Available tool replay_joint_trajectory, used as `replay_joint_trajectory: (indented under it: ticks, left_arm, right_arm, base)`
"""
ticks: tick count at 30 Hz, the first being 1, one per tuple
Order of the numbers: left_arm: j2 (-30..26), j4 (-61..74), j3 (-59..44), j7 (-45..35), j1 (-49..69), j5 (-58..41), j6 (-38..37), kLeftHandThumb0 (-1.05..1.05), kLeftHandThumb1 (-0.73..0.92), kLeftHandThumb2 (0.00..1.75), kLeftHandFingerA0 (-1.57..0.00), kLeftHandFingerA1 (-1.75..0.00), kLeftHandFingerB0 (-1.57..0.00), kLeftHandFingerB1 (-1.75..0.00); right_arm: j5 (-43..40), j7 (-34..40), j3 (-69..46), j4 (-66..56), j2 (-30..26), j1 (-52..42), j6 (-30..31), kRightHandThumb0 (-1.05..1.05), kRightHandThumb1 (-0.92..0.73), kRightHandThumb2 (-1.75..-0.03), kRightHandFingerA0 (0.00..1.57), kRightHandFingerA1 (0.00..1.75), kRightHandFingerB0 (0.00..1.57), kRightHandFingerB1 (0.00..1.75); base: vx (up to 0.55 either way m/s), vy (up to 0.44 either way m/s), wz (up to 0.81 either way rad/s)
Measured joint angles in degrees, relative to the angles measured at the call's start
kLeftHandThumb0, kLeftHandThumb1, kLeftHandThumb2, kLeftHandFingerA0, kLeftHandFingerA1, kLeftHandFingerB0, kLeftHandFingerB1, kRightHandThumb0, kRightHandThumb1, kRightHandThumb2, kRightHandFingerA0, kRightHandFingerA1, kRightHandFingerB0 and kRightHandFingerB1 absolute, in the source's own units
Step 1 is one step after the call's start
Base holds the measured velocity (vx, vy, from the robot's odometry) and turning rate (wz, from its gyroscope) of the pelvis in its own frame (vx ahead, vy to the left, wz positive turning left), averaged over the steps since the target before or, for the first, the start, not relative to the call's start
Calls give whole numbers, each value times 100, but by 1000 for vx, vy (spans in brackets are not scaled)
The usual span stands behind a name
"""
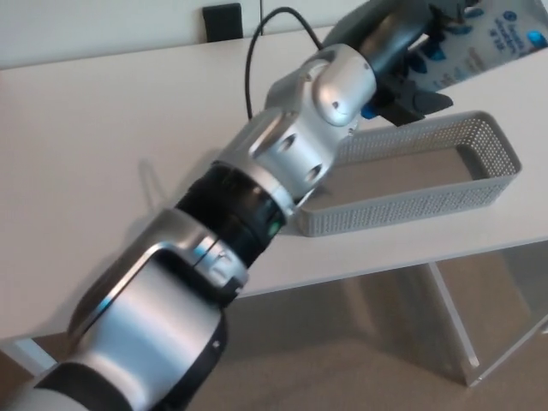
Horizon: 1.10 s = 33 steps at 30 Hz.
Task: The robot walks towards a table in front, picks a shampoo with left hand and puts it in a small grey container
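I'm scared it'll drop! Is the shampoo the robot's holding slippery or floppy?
Probably a bit slippery: the shampoo looks smooth and shiny. It seems fairly stiff, since it sticks out past the left hand without drooping. In the shallow grey container it would likely end up lying down rather than standing.

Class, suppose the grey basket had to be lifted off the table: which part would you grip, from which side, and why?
Probably the near long wall of the basket, towards its right end, from above. The walls are thin, upright and open-topped, so thumb and fingers can pinch the rim. The arm of the left hand, which holds the shampoo, covers the left end.
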<state>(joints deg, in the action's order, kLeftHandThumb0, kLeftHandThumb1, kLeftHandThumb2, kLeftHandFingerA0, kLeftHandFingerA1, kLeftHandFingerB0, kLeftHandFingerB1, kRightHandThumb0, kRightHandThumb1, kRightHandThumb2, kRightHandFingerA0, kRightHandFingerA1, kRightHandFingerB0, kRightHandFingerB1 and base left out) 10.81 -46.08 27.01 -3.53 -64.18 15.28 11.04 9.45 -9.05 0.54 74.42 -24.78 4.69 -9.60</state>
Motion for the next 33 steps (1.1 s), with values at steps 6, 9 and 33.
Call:
replay_joint_trajectory:
  ticks: [6, 9, 33]
  left_arm:
    - [325, -1026, 21, 226, -383, 176, -175, -21, 78, 71, -93, -128, -68, -126]
    - [408, -1169, -16, 305, -408, 214, -269, -21, 81, 67, -92, -129, -65, -115]
    - [443, -1534, -160, 188, -547, 404, 288, -87, 43, 86, 0, 0, 0, -4]
  right_arm:
    - [11, 21, 45, -73, 0, 59, -2, -38, -45, -84, 71, 64, 47, 53]
    - [23, 22, 76, -103, -1, 111, -5, -40, -46, -83, 69, 62, 47, 52]
    - [23, -24, 99, -148, -4, 299, -12, -39, -58, -57, 73, 43, 59, 39]
  base:
    - [0, 0, 0]
    - [0, 0, 0]
    - [0, 0, 0]
